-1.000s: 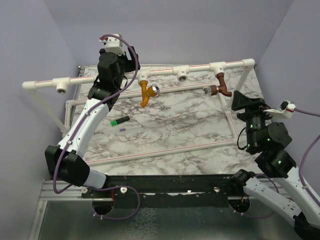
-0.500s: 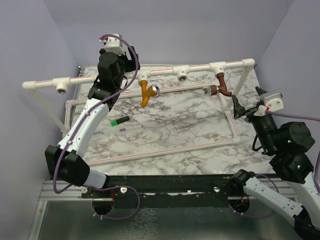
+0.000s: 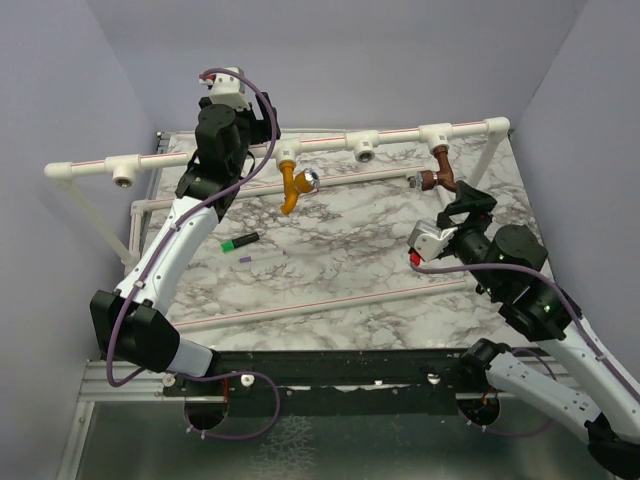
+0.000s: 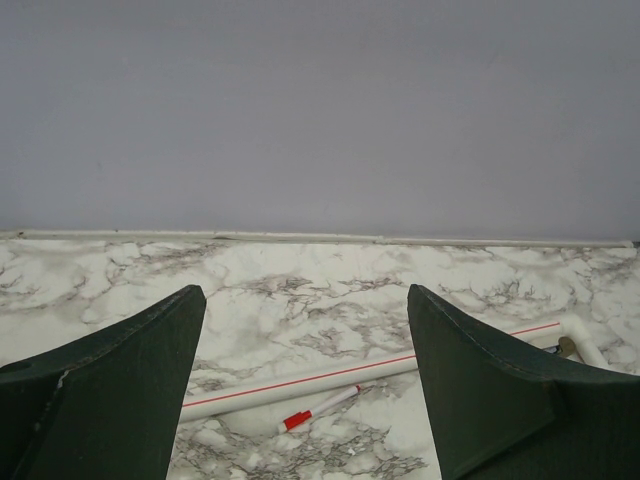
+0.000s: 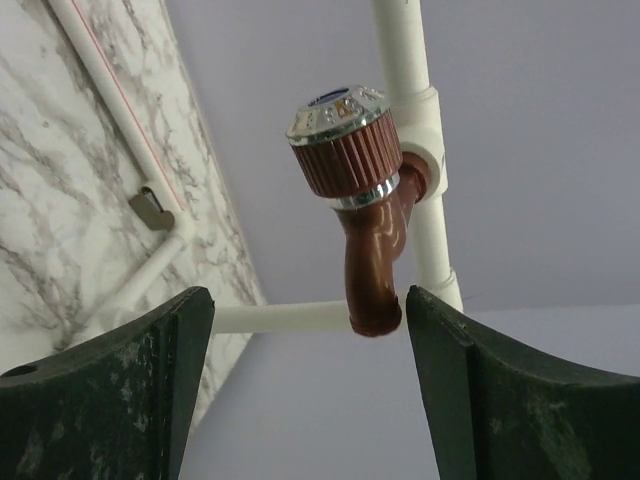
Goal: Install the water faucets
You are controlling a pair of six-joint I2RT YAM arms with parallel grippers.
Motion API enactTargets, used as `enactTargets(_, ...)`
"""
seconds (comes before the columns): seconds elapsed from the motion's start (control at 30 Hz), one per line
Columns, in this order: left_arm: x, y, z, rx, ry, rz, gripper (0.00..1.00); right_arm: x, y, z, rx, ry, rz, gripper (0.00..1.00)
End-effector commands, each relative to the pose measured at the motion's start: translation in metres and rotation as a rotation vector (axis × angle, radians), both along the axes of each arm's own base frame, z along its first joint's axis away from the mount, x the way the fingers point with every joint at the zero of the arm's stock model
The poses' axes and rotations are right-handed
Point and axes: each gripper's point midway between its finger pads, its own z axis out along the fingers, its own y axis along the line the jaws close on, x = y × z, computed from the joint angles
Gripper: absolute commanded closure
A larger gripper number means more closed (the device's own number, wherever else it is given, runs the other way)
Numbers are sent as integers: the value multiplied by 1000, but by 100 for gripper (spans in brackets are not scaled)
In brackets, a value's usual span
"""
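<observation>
Reddish-brown faucet (image 5: 370,240) mounted on pipe fitting (image 5: 425,120), straight ahead of right hand (image 5: 305,298), long axis upright between spread, empty jaws. Left hand (image 4: 300,300) spread, farther off.

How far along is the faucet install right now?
Done: orange faucet and brown faucet both hang from the white pipe. In hand: nothing; right gripper open, facing the brown one, left gripper open too. Left: maybe final tightening; tightness isn't visible.

The space is closed in on three sides by plain lavender-grey walls (image 3: 380,50). Between them a tabletop (image 3: 340,250) patterned as white marble with grey veins is evenly lit, and its near edge is bordered by a black rail (image 3: 340,363).
</observation>
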Motion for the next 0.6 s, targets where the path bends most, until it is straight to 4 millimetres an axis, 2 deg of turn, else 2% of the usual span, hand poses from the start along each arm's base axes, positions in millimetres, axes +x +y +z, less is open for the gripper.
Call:
enactTargets(0.0,-22,-29,-146,106,424,-143,17,12,2,31,-156,-197,-13,18)
enactTargets(0.13,-22,-29,-146,108,424,-143,17,26,4,42,-199,-287,-66,18)
enactTargets(0.3,-22,-29,-146,108,424,-143,17,36,7,46,-212,-329,-101,19)
enactTargets(0.57,-22,-30,-147,108,428,-145,17,44,7,42,-196,-331,-142,36)
